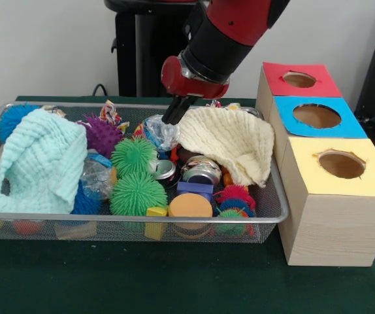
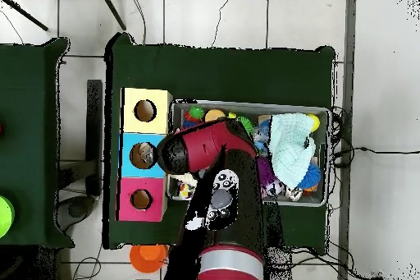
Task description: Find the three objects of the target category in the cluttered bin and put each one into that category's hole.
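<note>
The wire mesh bin (image 1: 135,217) is full of clutter. A crushed clear bottle with a blue label (image 1: 161,133) lies at the back middle, between a purple spiky ball (image 1: 102,135) and a cream cloth (image 1: 230,140). My gripper (image 1: 171,118) comes down from above and touches the top of this bottle. A second crushed clear bottle (image 1: 97,176) pokes out from under a mint cloth (image 1: 40,160) at the left. No third bottle shows. In the overhead view my arm (image 2: 205,149) covers the gripper and the left half of the bin (image 2: 328,155).
Three wooden boxes with holes stand right of the bin: red top (image 1: 300,80), blue top (image 1: 317,116), yellow top (image 1: 341,165). Green spiky balls (image 1: 135,190), metal cans (image 1: 202,171), an orange disc (image 1: 190,205) and small blocks fill the bin's front.
</note>
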`<state>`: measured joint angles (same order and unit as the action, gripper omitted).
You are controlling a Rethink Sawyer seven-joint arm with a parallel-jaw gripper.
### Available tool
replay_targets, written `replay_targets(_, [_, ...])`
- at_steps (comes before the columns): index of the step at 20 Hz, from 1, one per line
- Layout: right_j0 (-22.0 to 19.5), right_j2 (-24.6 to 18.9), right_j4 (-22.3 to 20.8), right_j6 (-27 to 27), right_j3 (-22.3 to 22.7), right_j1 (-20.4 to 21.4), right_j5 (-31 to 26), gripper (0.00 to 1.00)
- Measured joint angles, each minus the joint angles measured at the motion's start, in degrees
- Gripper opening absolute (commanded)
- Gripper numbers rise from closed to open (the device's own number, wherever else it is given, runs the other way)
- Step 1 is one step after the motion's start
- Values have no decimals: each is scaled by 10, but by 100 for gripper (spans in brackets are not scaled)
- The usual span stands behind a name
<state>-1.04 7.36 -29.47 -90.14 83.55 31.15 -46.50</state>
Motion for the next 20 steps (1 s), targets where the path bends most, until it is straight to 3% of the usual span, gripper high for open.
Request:
replay_targets(11, [-5, -3, 0, 0, 0, -33, -6, 0])
replay_targets(12, [-10, -4, 0, 0, 0, -35, -12, 100])
replay_targets(20, [-32, -14, 0, 0, 0, -36, -47, 100])
